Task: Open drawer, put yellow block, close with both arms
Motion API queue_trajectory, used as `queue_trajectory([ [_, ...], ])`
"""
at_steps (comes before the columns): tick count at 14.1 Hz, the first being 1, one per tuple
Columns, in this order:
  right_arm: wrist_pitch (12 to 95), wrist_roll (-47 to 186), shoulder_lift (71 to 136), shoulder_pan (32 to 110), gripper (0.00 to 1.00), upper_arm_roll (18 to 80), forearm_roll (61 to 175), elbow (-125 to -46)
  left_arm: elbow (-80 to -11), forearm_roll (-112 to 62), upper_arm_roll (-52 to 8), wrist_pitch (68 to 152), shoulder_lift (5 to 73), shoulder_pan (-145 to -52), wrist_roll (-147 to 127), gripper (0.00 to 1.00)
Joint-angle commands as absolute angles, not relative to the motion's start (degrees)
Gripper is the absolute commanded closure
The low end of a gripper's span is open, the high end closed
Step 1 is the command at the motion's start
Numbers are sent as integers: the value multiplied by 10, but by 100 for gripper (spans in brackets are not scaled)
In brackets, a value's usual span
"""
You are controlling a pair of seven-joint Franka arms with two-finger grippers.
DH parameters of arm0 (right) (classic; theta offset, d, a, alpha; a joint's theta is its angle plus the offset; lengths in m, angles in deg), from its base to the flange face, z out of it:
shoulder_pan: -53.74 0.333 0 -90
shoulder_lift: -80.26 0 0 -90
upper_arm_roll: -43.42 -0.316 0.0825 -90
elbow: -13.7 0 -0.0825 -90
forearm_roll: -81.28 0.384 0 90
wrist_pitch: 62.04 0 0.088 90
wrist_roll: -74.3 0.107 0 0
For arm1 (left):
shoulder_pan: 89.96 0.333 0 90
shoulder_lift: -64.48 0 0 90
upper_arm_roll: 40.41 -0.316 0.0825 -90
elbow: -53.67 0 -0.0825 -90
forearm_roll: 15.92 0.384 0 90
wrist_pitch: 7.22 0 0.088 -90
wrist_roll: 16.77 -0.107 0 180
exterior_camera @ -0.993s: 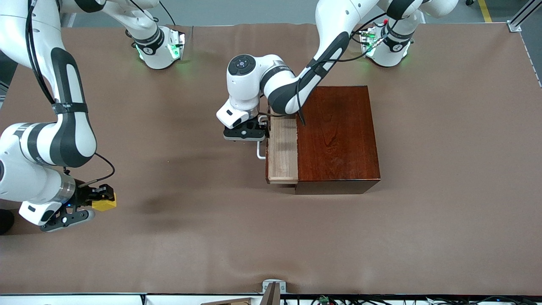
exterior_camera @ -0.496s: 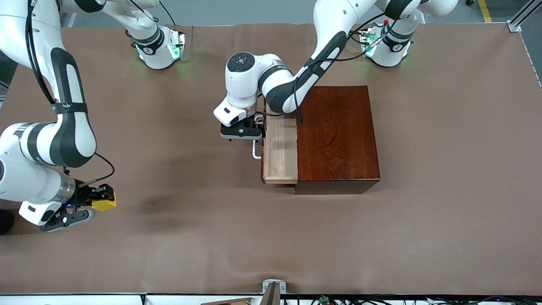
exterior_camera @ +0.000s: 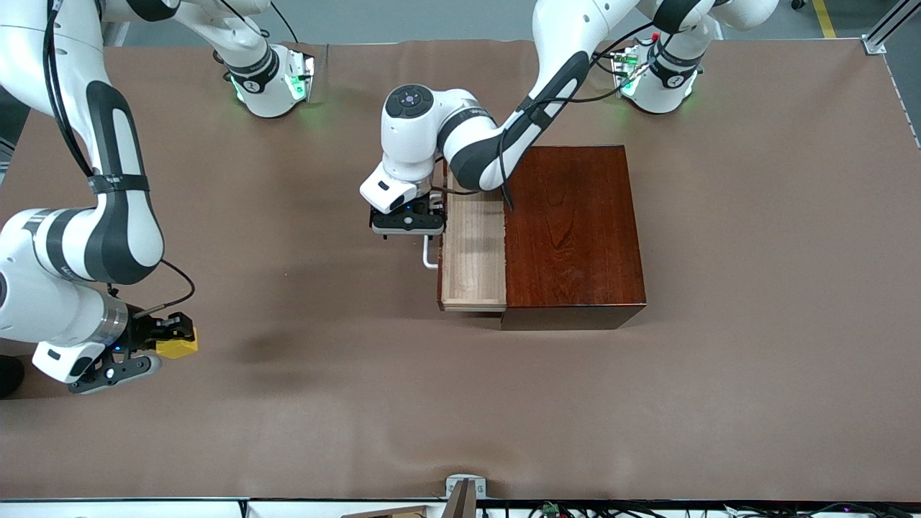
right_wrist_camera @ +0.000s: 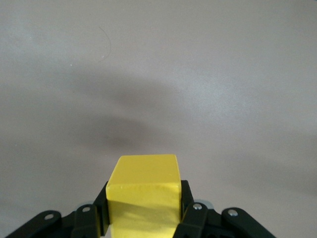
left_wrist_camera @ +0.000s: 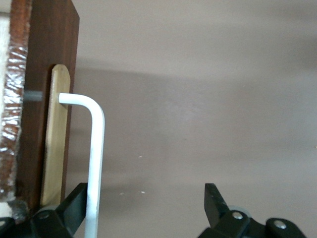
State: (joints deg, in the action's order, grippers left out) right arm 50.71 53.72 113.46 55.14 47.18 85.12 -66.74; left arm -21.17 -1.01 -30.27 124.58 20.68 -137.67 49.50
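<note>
The drawer (exterior_camera: 471,252), a pale-wood tray, sticks partly out of the dark reddish-brown box (exterior_camera: 572,230) toward the right arm's end of the table. My left gripper (exterior_camera: 409,221) is open at the drawer's white handle (exterior_camera: 429,257). In the left wrist view the handle bar (left_wrist_camera: 95,163) lies against one finger (left_wrist_camera: 74,203), with the other finger well apart from it. The left gripper's gap (left_wrist_camera: 146,196) is wide. My right gripper (exterior_camera: 173,338) is shut on the yellow block (exterior_camera: 178,348) near the right arm's end of the table. The block (right_wrist_camera: 143,193) sits between the fingers.
The brown table cover (exterior_camera: 360,374) stretches between the two grippers. The arms' green-lit bases (exterior_camera: 270,79) stand at the table's edge farthest from the front camera. A small metal bracket (exterior_camera: 464,489) sits at the nearest edge.
The drawer has slid farther out of the box toward the right arm's end, and my left gripper has moved with the handle. The right arm has not moved.
</note>
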Motion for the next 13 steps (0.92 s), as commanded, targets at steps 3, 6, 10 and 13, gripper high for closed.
queue_trajectory([
  [3,500,531,1131,548,100,468,850,-665,-183,-44,-292,1261,208,-1396,532,0],
  [6,500,531,1131,547,100,468,850,-665,-185,-44,-293,1218,210,-1394,531,0],
  [10,500,530,1130,548,100,468,850,-665,-185,-47,-289,1167,242,-1394,533,0],
  [13,499,514,1129,549,100,468,851,-665,-185,-78,-291,1150,278,-1394,533,0],
])
